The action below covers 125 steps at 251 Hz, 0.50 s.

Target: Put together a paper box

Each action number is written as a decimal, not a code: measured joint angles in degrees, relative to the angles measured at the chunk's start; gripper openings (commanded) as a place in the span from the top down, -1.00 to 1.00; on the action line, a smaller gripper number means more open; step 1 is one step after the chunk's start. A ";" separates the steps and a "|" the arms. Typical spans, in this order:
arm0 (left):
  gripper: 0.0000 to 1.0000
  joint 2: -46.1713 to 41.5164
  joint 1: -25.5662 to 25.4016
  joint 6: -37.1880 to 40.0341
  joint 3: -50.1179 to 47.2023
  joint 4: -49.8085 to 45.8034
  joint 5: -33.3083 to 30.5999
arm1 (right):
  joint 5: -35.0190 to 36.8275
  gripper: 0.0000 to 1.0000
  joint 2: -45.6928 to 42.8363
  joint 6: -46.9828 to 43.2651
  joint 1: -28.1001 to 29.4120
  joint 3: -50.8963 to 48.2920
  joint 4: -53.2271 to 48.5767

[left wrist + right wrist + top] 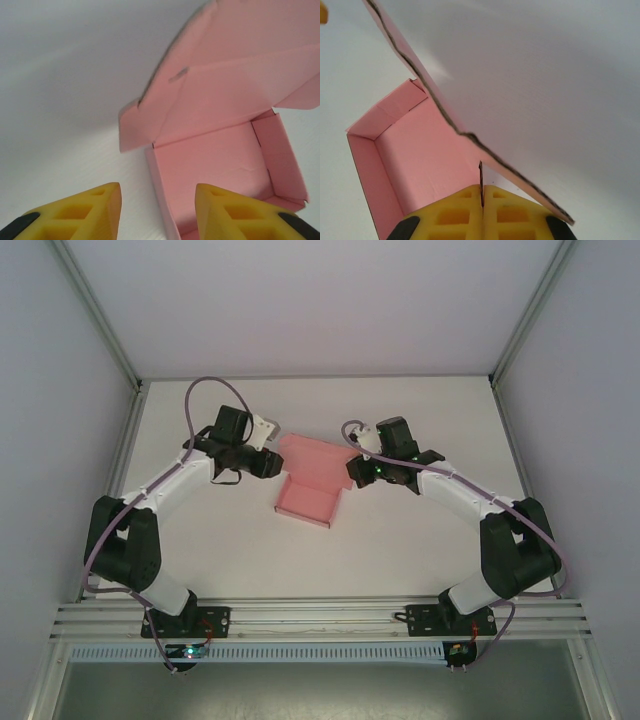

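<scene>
The pink paper box [308, 498] lies mid-table as an open tray, its lid [315, 455] raised at the far side. My left gripper [270, 462] is at the box's left side and is open. In the left wrist view its yellow fingers [95, 210] straddle the tray's left wall [159, 195] without touching it, one finger outside and one over the tray floor [215, 160]. My right gripper [356, 472] is at the box's right side. In the right wrist view it is shut [482, 192] on a thin upright cardboard edge of the raised lid's side flap, with the tray's inside [425, 150] beyond.
White enclosure walls stand on the left, back and right of the white table [420, 540]. An aluminium rail [320, 615] with both arm bases runs along the near edge. Purple cables [215, 385] loop above each arm.
</scene>
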 measured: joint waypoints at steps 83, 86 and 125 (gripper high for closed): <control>0.32 6.45 0.72 6.49 6.43 -2.49 1.49 | -4.35 1.00 0.28 -4.26 0.00 0.00 -0.20; 0.36 6.64 0.72 6.64 6.56 -2.58 1.64 | -4.39 1.00 0.28 -4.37 0.00 0.00 -0.20; 0.85 7.41 0.74 8.11 6.91 -3.74 3.69 | -4.46 1.00 0.28 -4.46 -0.39 0.00 -0.42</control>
